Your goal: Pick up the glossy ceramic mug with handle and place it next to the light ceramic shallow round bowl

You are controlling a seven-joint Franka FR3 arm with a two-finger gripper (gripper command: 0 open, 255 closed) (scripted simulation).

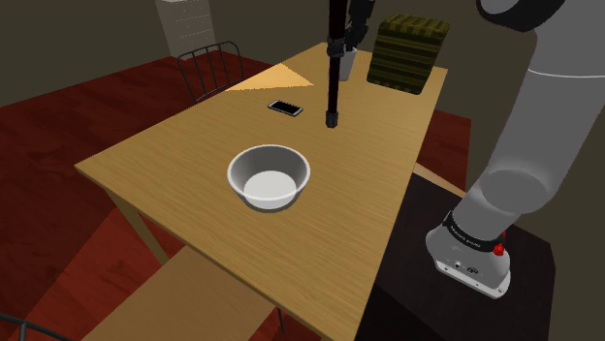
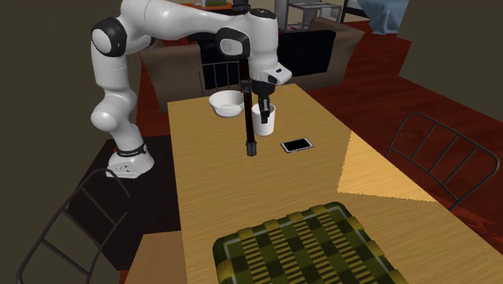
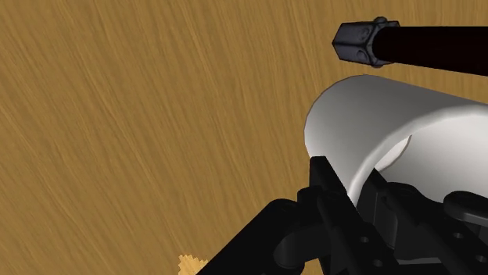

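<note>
A wooden tabletop [image 1: 175,155] is standing in a dim room over a dark red floor, carrying a pale shallow bowl [image 1: 269,176], a phone [image 1: 285,107] and a green woven box [image 1: 407,50]. The gripper [image 2: 263,103] is clasping the white mug [image 2: 263,121] at its rim, holding it upright in the air beyond the phone. The bowl is lying towards the shoulder view's lower left of the mug, nearer the stand, so the carry is probably heading that way and down, passing the phone.
</note>
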